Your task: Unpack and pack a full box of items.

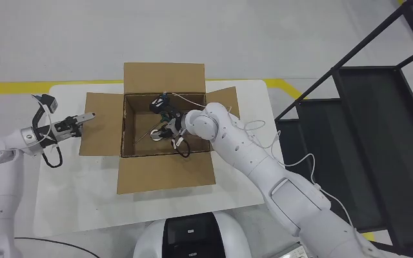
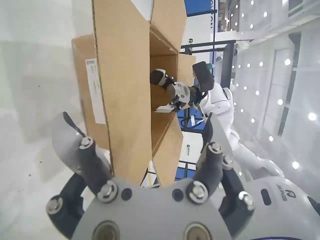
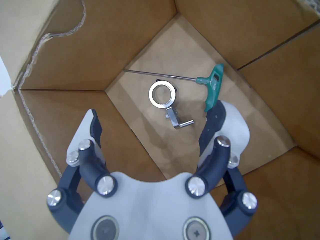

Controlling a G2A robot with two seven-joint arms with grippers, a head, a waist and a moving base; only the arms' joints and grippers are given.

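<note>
Deep in the open cardboard box [image 1: 166, 173] at the centre of the top view, the right gripper [image 3: 157, 112] hangs spread wide and empty above a metal ring clamp [image 3: 162, 97] and a green T-handle hex key [image 3: 212, 86], both lying flat on the box floor. The left gripper [image 2: 137, 119], also wide and empty, sits at the frame's left beside the box's side flap. Unpacking appears to be under way. The next move likely calls for lowering further and closing on the clamp.
</note>
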